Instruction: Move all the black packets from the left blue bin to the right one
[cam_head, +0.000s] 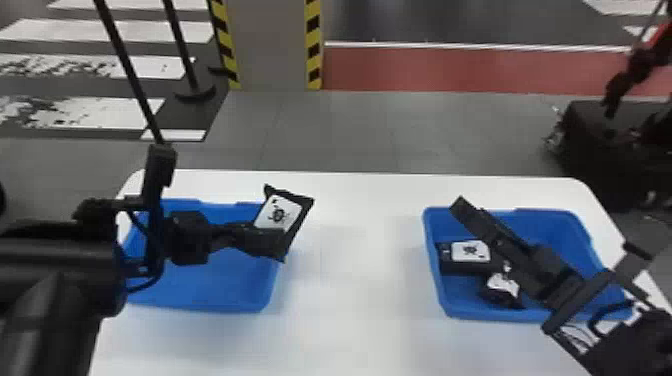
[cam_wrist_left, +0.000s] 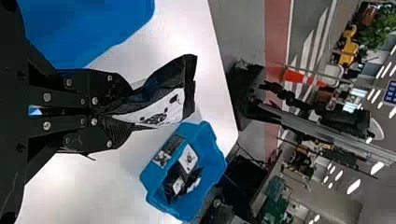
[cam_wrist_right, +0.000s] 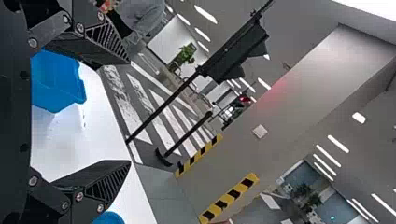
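My left gripper (cam_head: 260, 239) is shut on a black packet (cam_head: 278, 212) with a white label, held over the right rim of the left blue bin (cam_head: 200, 300). In the left wrist view, the fingers of the left gripper (cam_wrist_left: 122, 112) pinch one end of the packet (cam_wrist_left: 175, 79). Over the right blue bin (cam_head: 450, 307) is my right gripper (cam_head: 487, 231), which hides part of it. That bin holds packets, including one lying flat (cam_head: 470, 251) and a crumpled one (cam_head: 502, 289). From the right wrist, the right gripper (cam_wrist_right: 129, 112) stands open, its fingers wide apart.
A white table (cam_head: 350, 280) carries both bins, with a wide gap between them. Beyond its far edge are the floor, a pillar (cam_head: 272, 45) with striped edges, and dark equipment (cam_head: 595, 150) at the right.
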